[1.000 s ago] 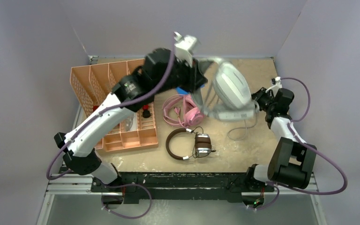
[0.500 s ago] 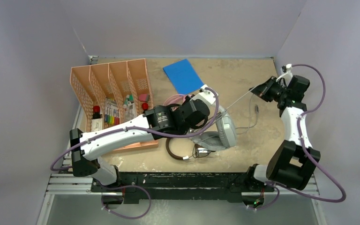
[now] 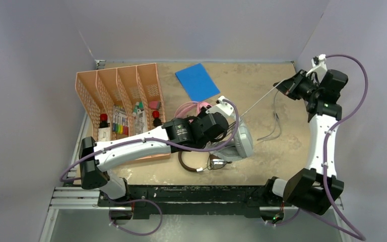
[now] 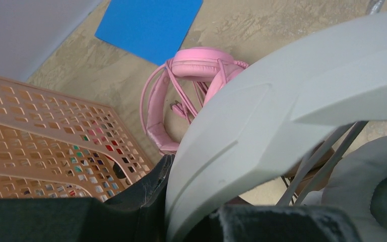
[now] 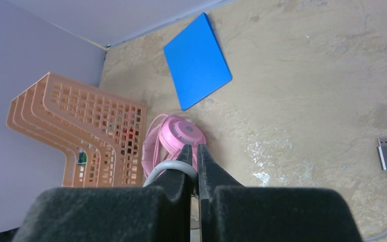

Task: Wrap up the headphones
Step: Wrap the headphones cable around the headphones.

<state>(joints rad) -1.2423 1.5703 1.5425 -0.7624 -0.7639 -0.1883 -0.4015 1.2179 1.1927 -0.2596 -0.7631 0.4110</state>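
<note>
The chunky light-grey headset (image 3: pixel 243 142) trails a taut grey cable (image 3: pixel 260 102).

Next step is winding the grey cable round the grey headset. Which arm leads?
Right. The right gripper is shut on the grey cable, which runs taut from the light-grey headset. The left gripper clamps that headset by its band, so it probably serves best as the anchor.

No legible text, label, brand or number on any object.
</note>
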